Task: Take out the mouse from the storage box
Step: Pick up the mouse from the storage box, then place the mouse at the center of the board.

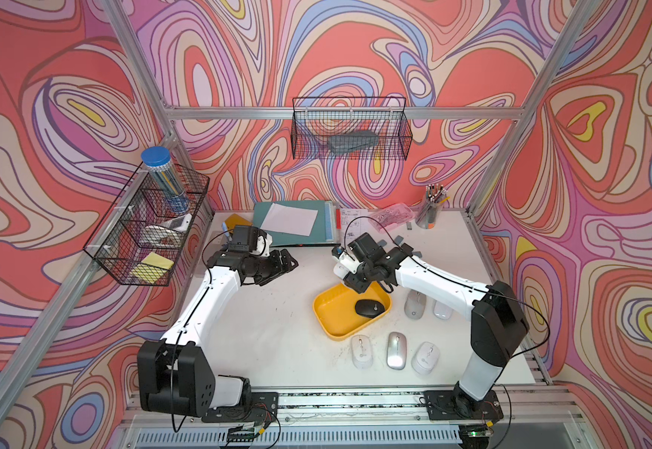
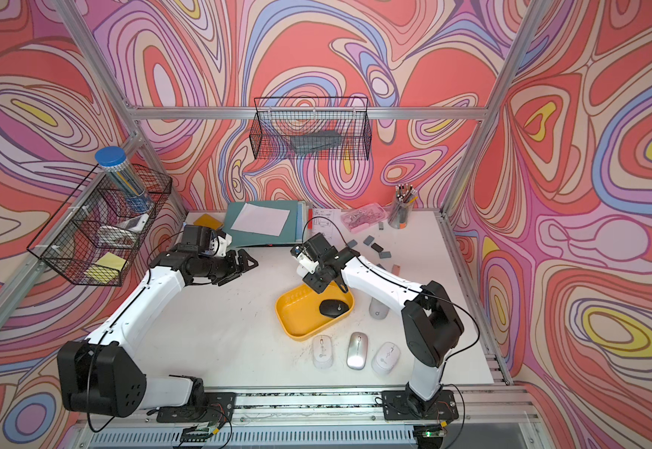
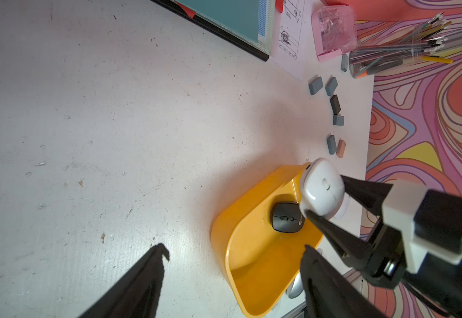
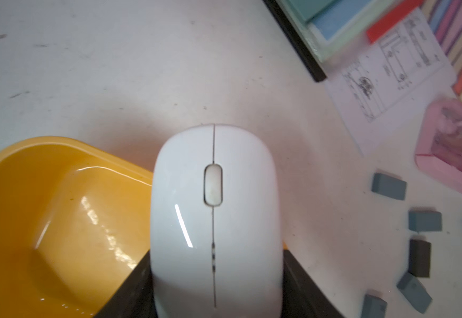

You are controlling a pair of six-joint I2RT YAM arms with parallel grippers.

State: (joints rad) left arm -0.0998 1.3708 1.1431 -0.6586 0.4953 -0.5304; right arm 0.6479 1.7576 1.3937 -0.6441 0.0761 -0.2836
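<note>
Pinching the glossy white mouse [image 4: 216,220] over the storage box [image 1: 328,315], right gripper [image 3: 325,195] may slip, dropping it inside; left gripper [image 1: 283,268] part-open, empty.

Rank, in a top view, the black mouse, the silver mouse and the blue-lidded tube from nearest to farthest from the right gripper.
From the right gripper, holding the white mouse:
1. black mouse, inside the storage box.
2. silver mouse, on the table before the box.
3. blue-lidded tube, far left, in the wire basket.

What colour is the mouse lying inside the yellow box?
The mouse in the storage box is black; the left wrist view shows it best.
</note>
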